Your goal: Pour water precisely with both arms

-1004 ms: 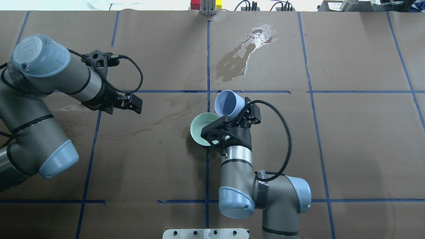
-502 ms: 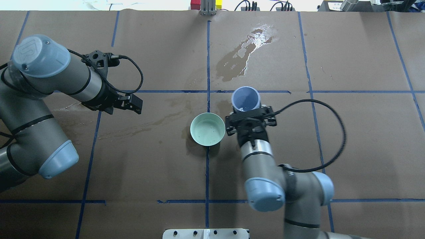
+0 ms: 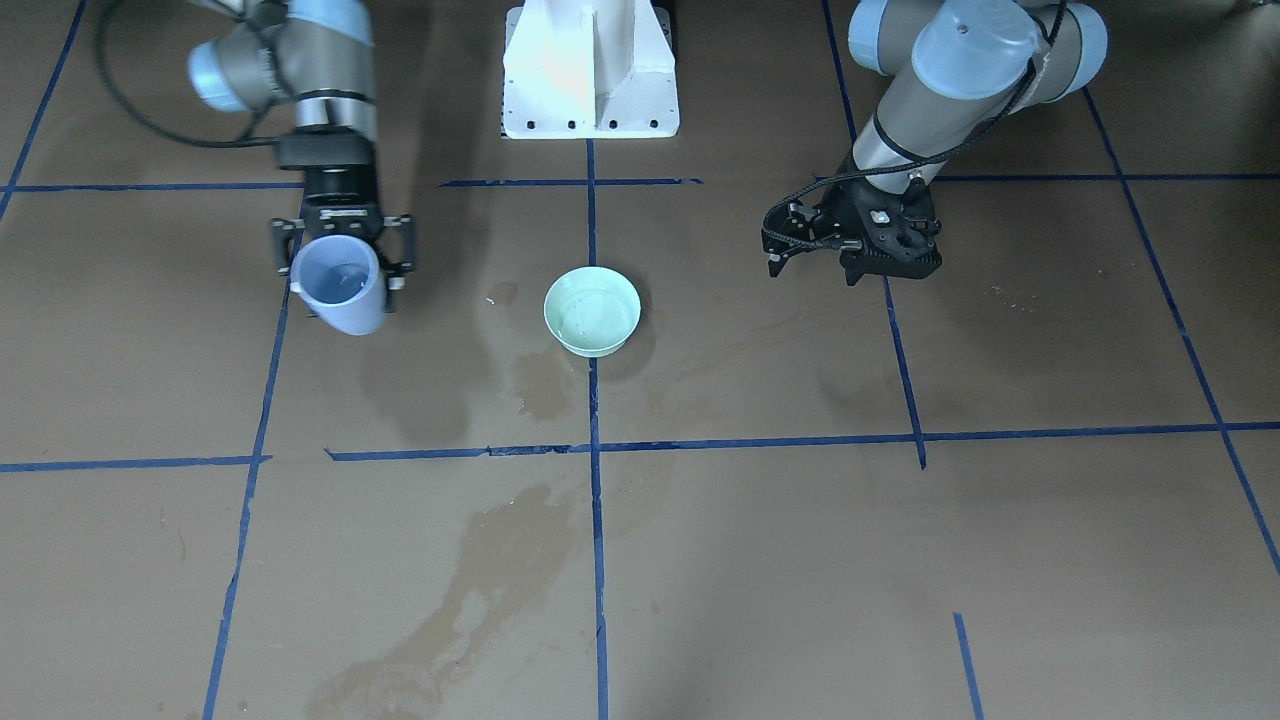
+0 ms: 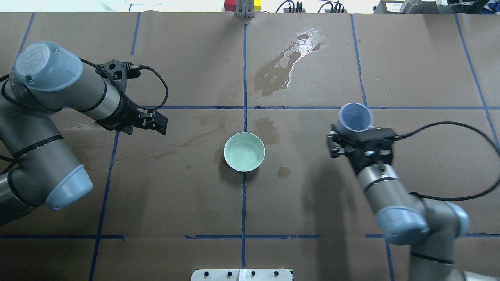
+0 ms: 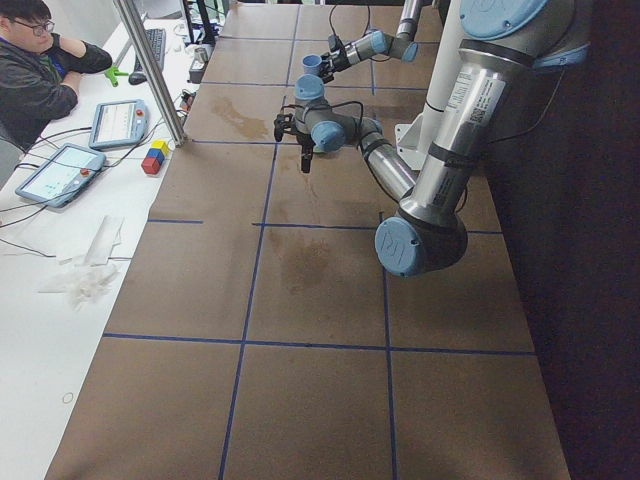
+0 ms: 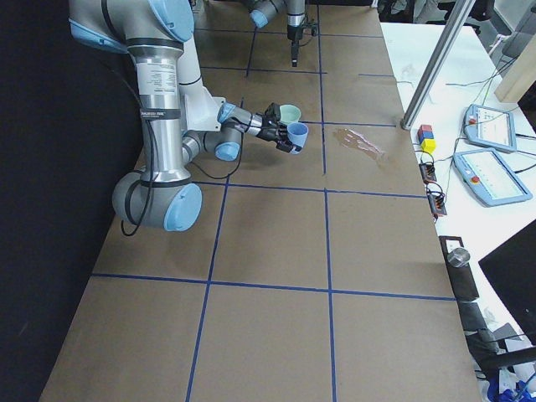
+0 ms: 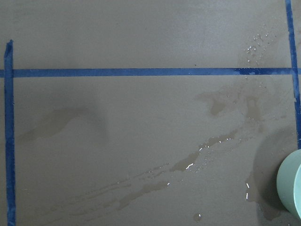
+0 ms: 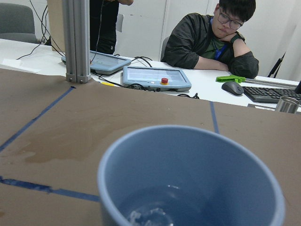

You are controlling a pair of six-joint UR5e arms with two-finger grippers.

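A mint-green bowl stands at the table's middle on the blue centre line, with a faint sheen of water inside. My right gripper is shut on a pale blue cup, held upright well to the right of the bowl. The right wrist view shows a little water at the bottom of the cup. My left gripper hovers open and empty to the left of the bowl. In the left wrist view only the bowl's rim shows, at the lower right.
Wet patches darken the brown paper: a large one far behind the bowl, a streak to the bowl's left, and a small drop. A metal post stands at the far edge. A person sits beyond it, beside tablets.
My right arm lifted the blue cup from its tilt over the bowl, brought it upright and carried it far to the right. The left arm has not moved.
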